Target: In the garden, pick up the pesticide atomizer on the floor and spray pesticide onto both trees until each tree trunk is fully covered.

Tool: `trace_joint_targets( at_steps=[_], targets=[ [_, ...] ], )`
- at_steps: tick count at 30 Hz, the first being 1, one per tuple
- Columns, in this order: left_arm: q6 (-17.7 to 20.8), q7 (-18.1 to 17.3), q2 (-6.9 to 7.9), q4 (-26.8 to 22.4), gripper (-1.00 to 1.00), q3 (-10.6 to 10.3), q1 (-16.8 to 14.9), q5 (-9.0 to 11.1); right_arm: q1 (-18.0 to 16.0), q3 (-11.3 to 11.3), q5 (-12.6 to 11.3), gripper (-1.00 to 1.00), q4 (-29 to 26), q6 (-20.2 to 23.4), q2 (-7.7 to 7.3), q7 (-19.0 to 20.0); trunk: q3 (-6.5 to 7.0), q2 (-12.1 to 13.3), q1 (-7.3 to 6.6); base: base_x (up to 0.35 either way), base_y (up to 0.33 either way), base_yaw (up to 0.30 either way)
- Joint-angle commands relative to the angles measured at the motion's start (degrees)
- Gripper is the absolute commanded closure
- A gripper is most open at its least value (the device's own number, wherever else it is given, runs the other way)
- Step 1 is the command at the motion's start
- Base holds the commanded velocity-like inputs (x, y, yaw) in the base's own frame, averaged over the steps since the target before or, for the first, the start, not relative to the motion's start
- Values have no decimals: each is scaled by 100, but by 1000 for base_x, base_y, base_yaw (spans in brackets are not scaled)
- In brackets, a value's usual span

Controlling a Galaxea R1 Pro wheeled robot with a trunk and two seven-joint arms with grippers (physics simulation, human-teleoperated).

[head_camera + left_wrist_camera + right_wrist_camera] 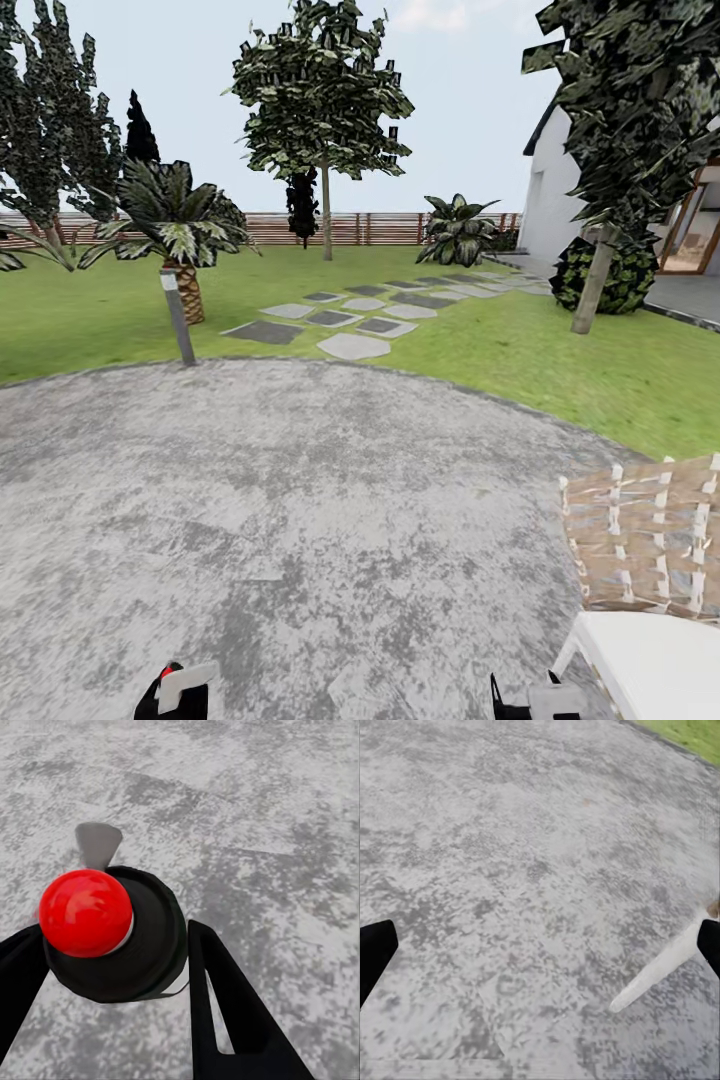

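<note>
Red-capped pesticide atomizer (112, 937) pinched in left end effector (112, 975); right end effector (540, 952) spread, empty. Next: drive toward tree trunk (595, 280) ahead.

Bright even daylight, soft faint shadows, coarse blurry textures, no glare

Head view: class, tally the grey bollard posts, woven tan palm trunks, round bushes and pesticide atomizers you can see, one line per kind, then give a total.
Grey bollard post: 1
Woven tan palm trunk: 1
Round bush: 1
Pesticide atomizer: 1
Total: 4
</note>
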Motion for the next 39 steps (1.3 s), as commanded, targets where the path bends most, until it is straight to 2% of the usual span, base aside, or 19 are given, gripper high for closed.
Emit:
trace_joint_targets(
  at_steps=[1, 13, 39],
  targets=[
    [0, 0, 0, -1, 100, -1, 0, -2, 0, 2, -1, -100, 0, 0, 0, 0, 0, 0, 0, 340, 0, 5],
    [0, 3, 0, -1, 100, -1, 0, -2, 0, 4, -4, -100, 0, -1, 0, -7, 0, 0, 0, 340, 0, 135],
    [-9, 3, 0, -1, 100, -1, 0, 7, 0, 4, -4, -100, 0, -1, 0, -17, 0, 0, 0, 340, 0, 10]
  ],
)
